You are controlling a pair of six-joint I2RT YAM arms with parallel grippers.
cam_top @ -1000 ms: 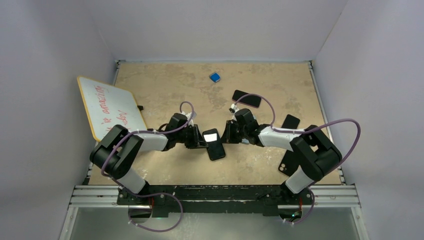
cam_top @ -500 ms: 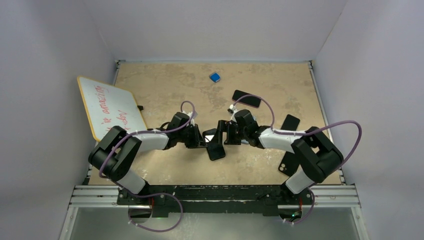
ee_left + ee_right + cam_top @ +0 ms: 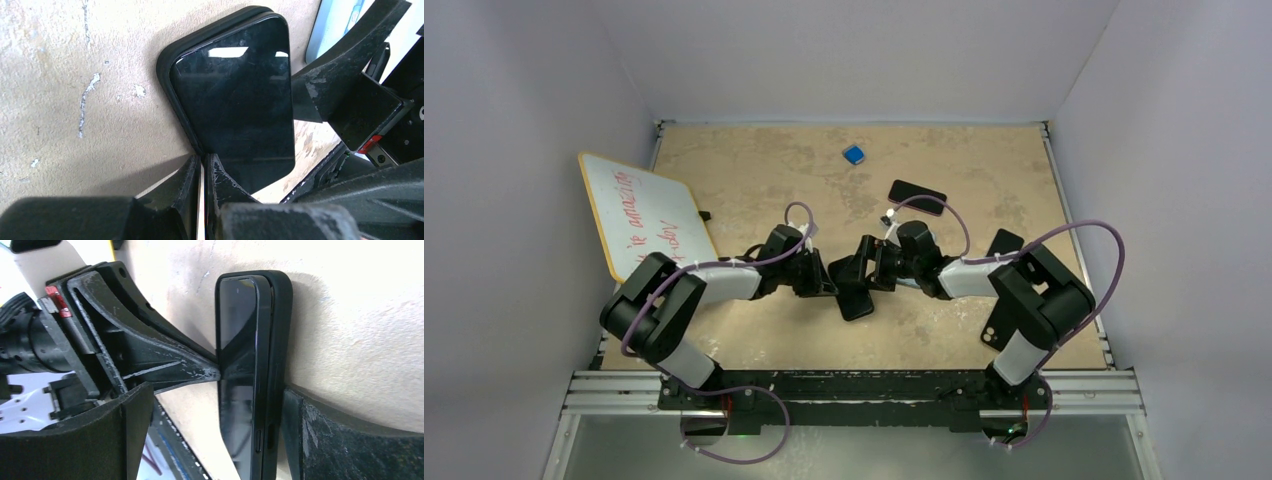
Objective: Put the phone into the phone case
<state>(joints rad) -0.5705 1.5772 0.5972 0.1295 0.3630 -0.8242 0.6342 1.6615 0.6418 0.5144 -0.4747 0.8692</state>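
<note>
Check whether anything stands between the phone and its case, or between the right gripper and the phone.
Nothing visible does. The phone lies directly on the phone case, seemingly not fully seated. The open right gripper straddles both; the shut left gripper only touches the phone's edge.

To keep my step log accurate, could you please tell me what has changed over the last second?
The right end effector opened and moved toward the left arm, so it now straddles the phone and case. The left end effector closed fully, pressing on the phone's edge. Phone, case, whiteboard and blue block stayed roughly in place.
</note>
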